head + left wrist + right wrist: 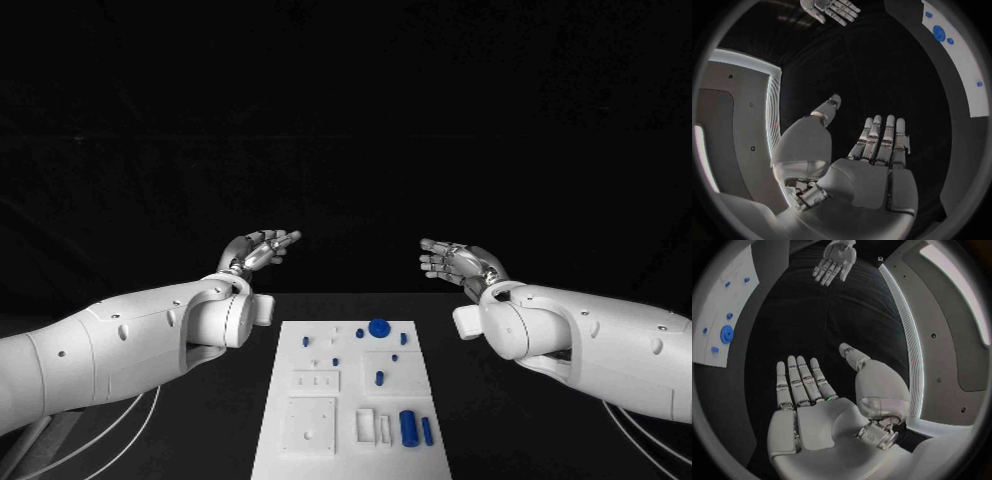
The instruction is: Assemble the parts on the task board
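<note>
Head view, surface: black table, dark all round; room beyond is black, nothing to make out.
Task board: white plate, lower centre of frame, long axis running from bottom edge up toward the middle; near end cut by the frame.
Near parts: two blue bars at lower right of the board, upright in the picture, long axes along the board's length; the slimmer one just beside it on the right.
Mid parts: small blue peg near board centre, also lengthwise.
Far parts: round blue disc at the board's upper end, small blue bits near it.
Left hand: above and left of the board's far end, well apart from it, palm inward, fingers spread, holding nothing.
Right hand: above and right of the far end, well apart, fingers spread, holding nothing.
Left wrist view: fingers straight, apart; board at upper right.
Right wrist view: palm bare; board at upper left.
</note>
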Motion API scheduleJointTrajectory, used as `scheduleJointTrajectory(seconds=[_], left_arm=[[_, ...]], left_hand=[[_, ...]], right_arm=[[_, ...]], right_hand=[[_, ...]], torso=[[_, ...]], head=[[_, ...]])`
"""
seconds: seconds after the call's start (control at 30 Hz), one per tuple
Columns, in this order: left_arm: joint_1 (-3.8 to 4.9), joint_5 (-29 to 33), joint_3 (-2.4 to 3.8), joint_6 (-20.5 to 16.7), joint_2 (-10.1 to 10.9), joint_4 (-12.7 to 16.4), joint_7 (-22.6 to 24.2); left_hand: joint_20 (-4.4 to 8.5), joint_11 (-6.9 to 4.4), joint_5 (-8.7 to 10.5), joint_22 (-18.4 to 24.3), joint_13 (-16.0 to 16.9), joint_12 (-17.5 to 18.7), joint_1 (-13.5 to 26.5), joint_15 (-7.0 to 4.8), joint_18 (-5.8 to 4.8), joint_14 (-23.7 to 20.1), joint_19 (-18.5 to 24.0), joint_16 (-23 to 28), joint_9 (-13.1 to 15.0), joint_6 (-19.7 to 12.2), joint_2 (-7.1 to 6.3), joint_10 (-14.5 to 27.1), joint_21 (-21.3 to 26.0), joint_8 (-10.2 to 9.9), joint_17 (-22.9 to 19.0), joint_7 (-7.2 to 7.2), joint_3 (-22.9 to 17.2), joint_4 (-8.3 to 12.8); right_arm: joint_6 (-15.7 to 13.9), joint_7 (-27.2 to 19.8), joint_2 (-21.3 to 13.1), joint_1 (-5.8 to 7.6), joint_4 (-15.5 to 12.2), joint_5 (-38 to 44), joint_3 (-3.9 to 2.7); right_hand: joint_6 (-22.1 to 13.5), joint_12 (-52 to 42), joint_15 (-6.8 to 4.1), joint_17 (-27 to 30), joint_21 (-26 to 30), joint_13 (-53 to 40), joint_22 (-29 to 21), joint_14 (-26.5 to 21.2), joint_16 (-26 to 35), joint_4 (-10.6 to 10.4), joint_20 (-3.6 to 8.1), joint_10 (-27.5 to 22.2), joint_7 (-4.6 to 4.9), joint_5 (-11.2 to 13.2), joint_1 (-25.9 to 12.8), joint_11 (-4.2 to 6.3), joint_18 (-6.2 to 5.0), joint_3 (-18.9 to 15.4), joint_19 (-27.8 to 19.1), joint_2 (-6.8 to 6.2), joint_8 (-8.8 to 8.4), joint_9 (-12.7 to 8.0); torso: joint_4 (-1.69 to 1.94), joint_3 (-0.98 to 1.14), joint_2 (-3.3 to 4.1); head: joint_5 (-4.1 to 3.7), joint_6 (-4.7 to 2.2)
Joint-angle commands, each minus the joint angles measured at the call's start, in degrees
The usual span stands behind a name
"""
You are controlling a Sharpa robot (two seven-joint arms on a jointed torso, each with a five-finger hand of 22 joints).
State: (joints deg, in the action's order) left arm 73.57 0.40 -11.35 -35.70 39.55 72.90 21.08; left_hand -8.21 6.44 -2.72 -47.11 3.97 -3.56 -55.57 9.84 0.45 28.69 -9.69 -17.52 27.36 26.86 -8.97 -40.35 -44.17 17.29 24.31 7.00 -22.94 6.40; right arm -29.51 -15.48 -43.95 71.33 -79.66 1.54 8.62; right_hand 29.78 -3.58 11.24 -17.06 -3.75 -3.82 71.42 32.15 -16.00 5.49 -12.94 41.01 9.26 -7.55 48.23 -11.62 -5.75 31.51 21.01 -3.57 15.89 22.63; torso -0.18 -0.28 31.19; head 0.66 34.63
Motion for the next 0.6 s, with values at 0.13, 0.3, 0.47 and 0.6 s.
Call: scheduleJointTrajectory(seconds=[0.13,0.3,0.47,0.6], left_arm=[[0.44,0.3,-0.28,4.5,-0.3,-0.6,-3.1],[0.43,1.0,-0.34,4.9,-0.1,-0.6,-3.0],[0.41,1.0,-0.36,5.3,0.0,-0.5,-2.7],[0.41,0.9,-0.38,5.8,0.4,-0.4,-1.9]], left_hand=[[-0.04,0.0,-0.21,-0.3,0.1,-0.4,-0.4,0.04,-0.45,0.3,-0.3,-0.1,0.2,0.3,0.02,-0.3,-0.3,0.2,0.2,0.01,-0.2,0.0],[-0.03,0.0,-0.21,-0.3,0.1,-0.4,-0.4,0.03,-0.45,0.3,-0.3,-0.2,0.2,0.3,0.02,-0.3,-0.3,0.2,0.2,0.02,-0.2,0.0],[-0.01,0.05,-0.21,-0.3,0.1,-0.4,-0.4,0.01,-0.45,0.3,-0.3,-0.2,0.2,0.3,0.08,-0.4,-0.3,0.2,0.2,0.07,-0.2,-0.1],[1.38,0.73,-0.23,-0.5,0.3,-0.9,-0.7,-0.31,0.62,4.0,-4.6,-2.4,0.5,1.0,0.84,-1.7,-1.8,0.7,1.2,1.61,0.0,0.1]], right_arm=[[13.4,10.2,0.3,2.28,2.3,3.1,1.66],[14.5,10.6,1.1,2.7,4.9,5.6,1.99],[14.0,10.0,1.5,2.7,5.7,8.8,1.98],[13.4,9.2,2.5,2.7,7.3,13.7,1.98]], right_hand=[[1.1,-0.4,0.38,-0.6,-0.3,-0.2,2.1,1.2,-0.8,0.8,-0.14,1.5,2.63,-0.4,2.0,-0.31,-0.6,1.1,1.0,0.0,0.76,0.5],[1.3,-0.4,0.48,-0.7,-0.3,-0.2,2.4,1.4,-0.9,1.5,-0.13,1.8,2.72,-0.4,2.4,-0.42,-0.69,1.1,1.2,-0.06,0.92,0.5],[1.6,-0.4,0.65,-0.9,-0.3,-0.2,2.6,1.8,-1.2,2.6,-0.14,2.3,2.89,-0.3,3.2,-0.6,-0.85,1.4,1.5,-0.25,1.19,0.5],[2.3,-0.7,1.1,-1.2,-0.4,-0.3,2.7,2.6,-1.7,3.6,-0.11,3.3,3.29,-0.1,4.3,-1.04,-1.21,1.8,2.4,-0.53,1.61,0.5]], torso=[[0.0,0.0,0.0],[-0.16,0.11,-0.09],[-0.17,0.05,-0.13],[-0.08,-0.04,-0.14]], head=[[0.0,0.0],[0.51,0.34],[0.6,0.32],[0.64,0.31]])
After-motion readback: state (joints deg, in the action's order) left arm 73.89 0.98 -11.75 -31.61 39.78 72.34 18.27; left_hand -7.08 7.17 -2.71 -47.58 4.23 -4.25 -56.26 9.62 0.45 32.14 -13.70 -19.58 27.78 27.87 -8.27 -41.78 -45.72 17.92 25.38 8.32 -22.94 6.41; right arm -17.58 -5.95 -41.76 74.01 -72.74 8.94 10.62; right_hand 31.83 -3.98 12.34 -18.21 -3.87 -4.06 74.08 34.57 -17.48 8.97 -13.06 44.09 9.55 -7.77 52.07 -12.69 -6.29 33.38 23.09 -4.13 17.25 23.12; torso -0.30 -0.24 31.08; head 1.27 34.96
